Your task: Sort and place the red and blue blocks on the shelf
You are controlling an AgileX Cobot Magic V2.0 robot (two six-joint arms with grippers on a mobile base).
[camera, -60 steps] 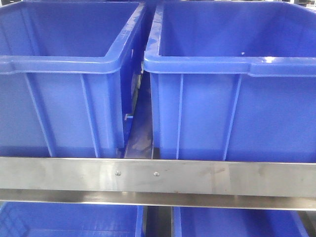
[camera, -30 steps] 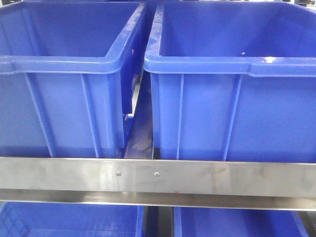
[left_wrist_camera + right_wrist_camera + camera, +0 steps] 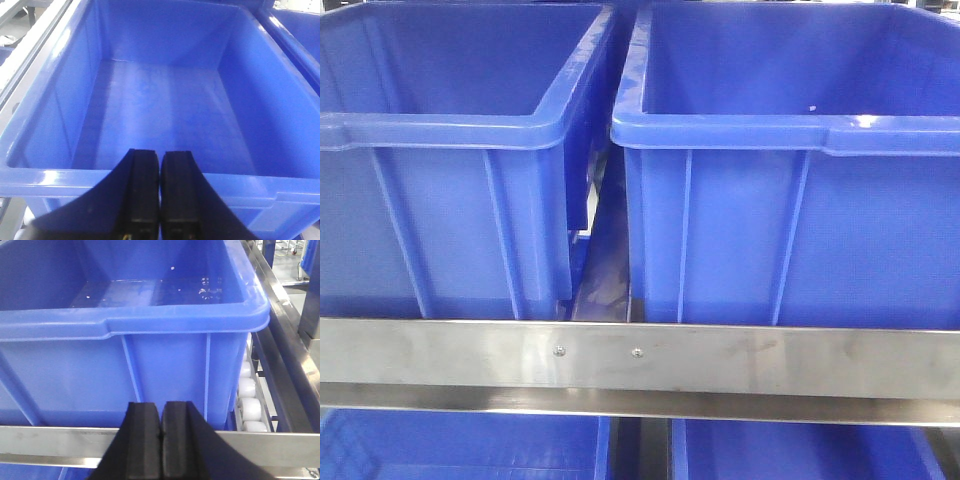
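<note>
No red or blue block shows in any view. The shelf's steel front rail crosses the front view below two big blue bins. My left gripper is shut with nothing between its black fingers, held just over the near rim of the left bin, whose floor is bare. My right gripper is shut and holds nothing; it sits lower, in front of the right bin's wall at the height of the shelf rail.
Left bin and right bin stand side by side with a narrow gap between them. More blue bins fill the tier below. White rollers run beside the right bin, with a shelf upright to its right.
Something pale in the gap between the two bins shifts slightly; the bins and the shelf rail stay where they were.
</note>
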